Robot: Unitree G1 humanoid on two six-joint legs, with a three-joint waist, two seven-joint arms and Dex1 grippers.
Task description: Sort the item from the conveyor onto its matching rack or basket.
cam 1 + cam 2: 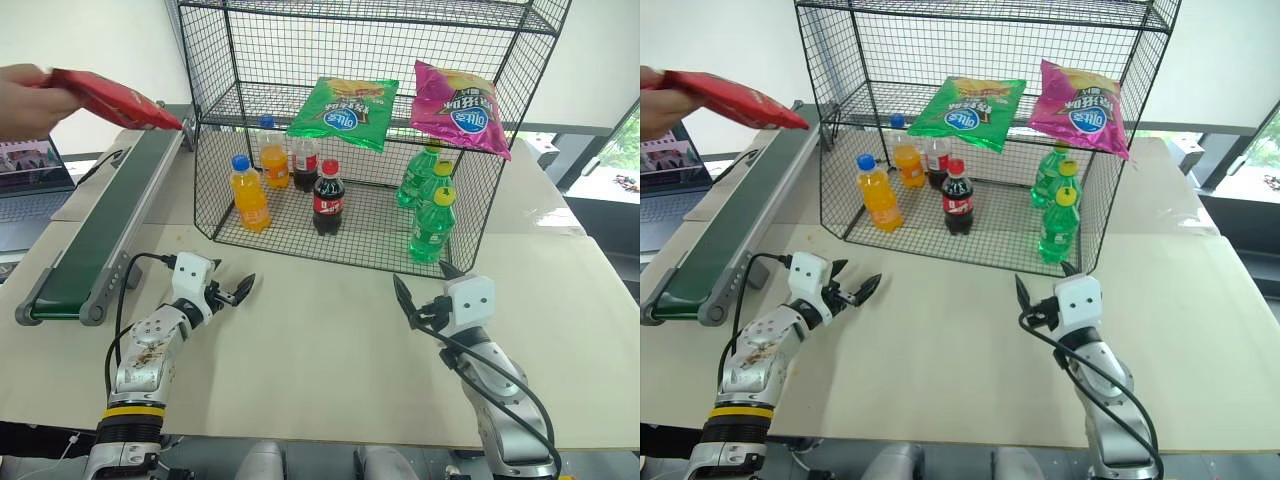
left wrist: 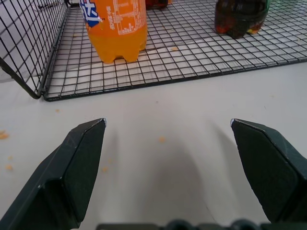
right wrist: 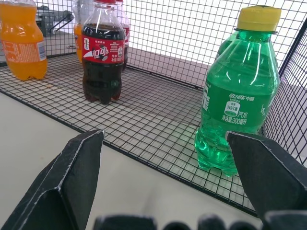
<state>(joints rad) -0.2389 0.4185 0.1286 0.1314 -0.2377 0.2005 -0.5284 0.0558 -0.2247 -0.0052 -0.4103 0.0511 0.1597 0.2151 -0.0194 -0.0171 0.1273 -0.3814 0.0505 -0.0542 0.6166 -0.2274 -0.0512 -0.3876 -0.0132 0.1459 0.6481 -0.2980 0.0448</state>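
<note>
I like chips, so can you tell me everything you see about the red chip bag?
The red chip bag is glossy and crinkly, flat and tilted, its lower end pointing down toward the far end of the conveyor. A person's hand holds its upper end in the air, so it is not lying on the belt. No lettering or logo can be made out from this side. Neither pincer is near it.
</note>
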